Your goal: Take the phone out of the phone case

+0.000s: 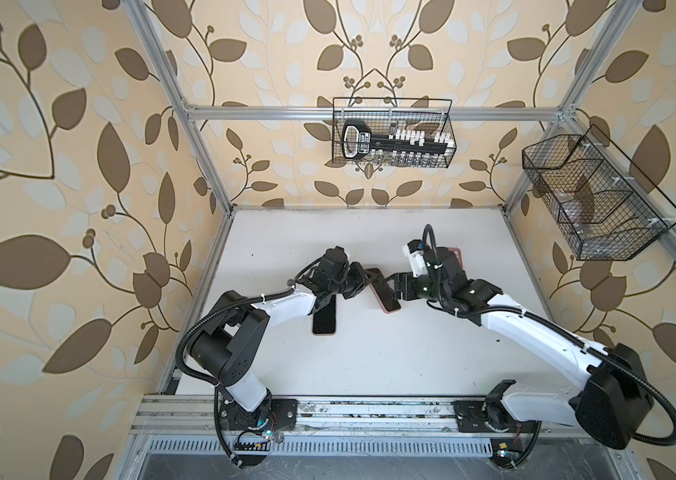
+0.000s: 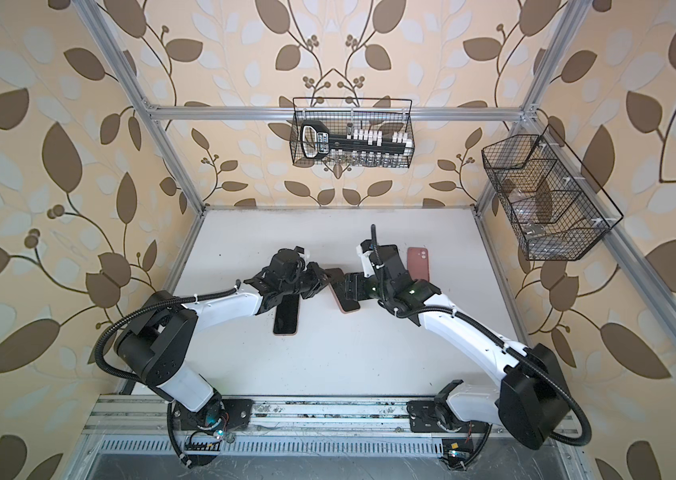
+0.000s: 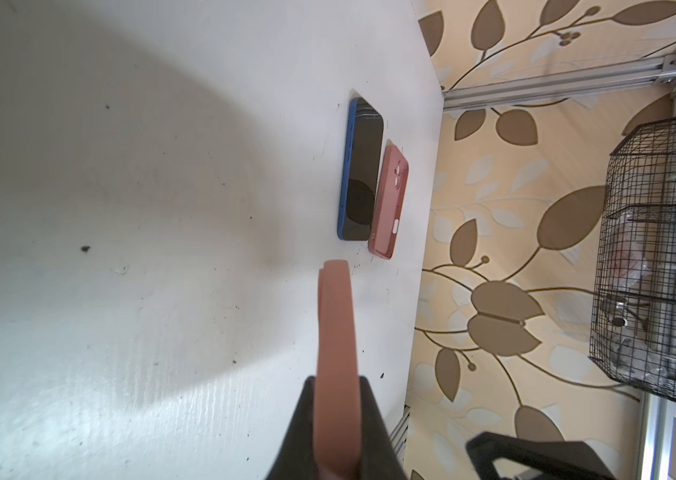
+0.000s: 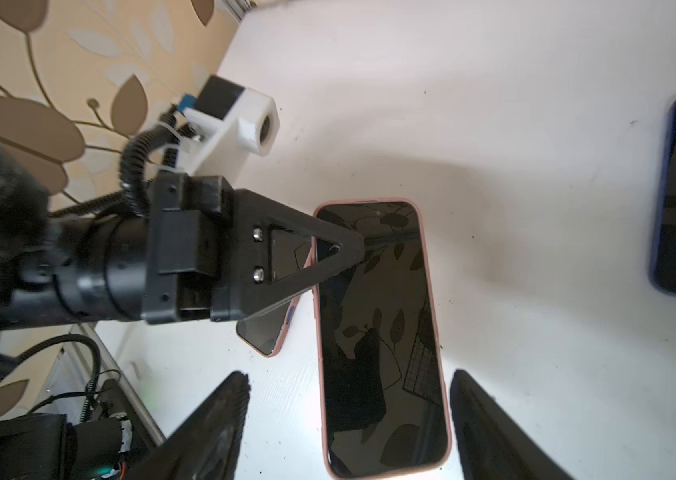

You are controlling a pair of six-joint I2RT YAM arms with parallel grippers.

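Because the task turned on parting two snugly fitted pieces, the left gripper (image 3: 336, 390) was clamped tight on one short end of the pink phone case (image 3: 334, 316), which in its wrist view ran edge-on out from between the jaws. That hold seemed meant to anchor the shell while the other arm worked. The phone (image 4: 382, 332) sat inside that case, dark screen up, with a pink rim along every visible side, so it looked fully seated and not yet freed. At the case's opposite end the right gripper (image 4: 349, 374) stood wide, one finger off each long side and neither visibly pressing, probably lined up to take the phone by its edges. Just beside the case, partly beneath the left arm, a second phone (image 1: 324, 320) with a pink edge lay flat on the white table (image 1: 369, 365). Well apart from the case, a blue phone (image 3: 359, 174) and an empty pink case (image 3: 390, 199) lay side by side, likely kept out of the working space. Farthest from the case hung the back basket (image 1: 392, 133) and the side basket (image 1: 594, 195). The right arm covered the blue phone in both top views, the left gripper's under finger was hidden in the right wrist view, and that picture's edge clipped the case's end. Whether the case touched the table could not be told.
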